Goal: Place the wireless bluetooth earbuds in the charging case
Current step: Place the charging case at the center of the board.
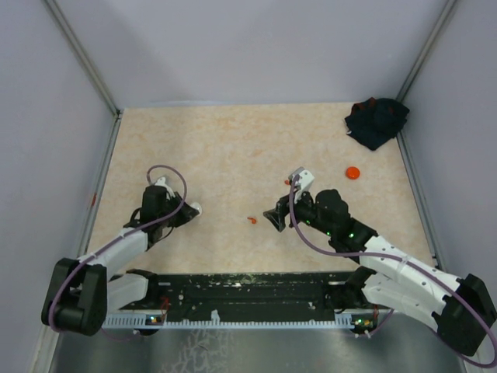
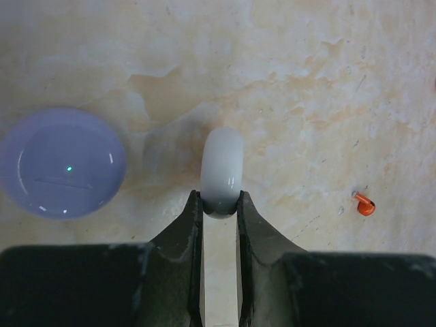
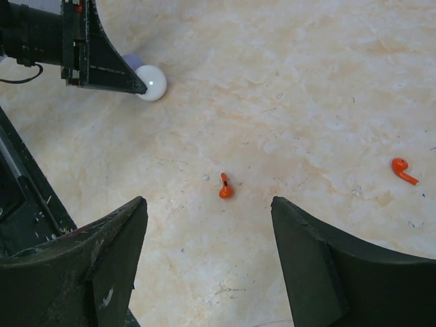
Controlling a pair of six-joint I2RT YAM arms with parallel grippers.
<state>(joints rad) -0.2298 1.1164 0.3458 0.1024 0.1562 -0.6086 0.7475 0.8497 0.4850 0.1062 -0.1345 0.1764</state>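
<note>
Right wrist view is where the deciding relation is shown. The nearer orange earbud (image 3: 225, 187) is seen lying on the table (image 3: 306, 82) just ahead of the right gripper (image 3: 208, 204), almost on the centre line between its two fingers. The jaws are spread wide and nothing is held between them. The earbud's long axis is laid nearly along the gripper's line of reach, bulb end toward the gripper and stem pointing away, so it would be closed on across its narrow width. A second orange earbud (image 3: 403, 170) is seen off to the right, outside the span of the fingers.

The left gripper (image 2: 219, 199) is closed on a white round case (image 2: 221, 167), held on edge, and a lavender disc (image 2: 63, 162) lies flat on the table near it. In the top external view the nearer earbud is found between the two grippers, close to the right one and well apart from the left.

The right arm is therefore judged the one to take it, by a short advance forward and down with little or no wrist turn. The case is not seen to be open, so whether an earbud could be received yet cannot be told.
</note>
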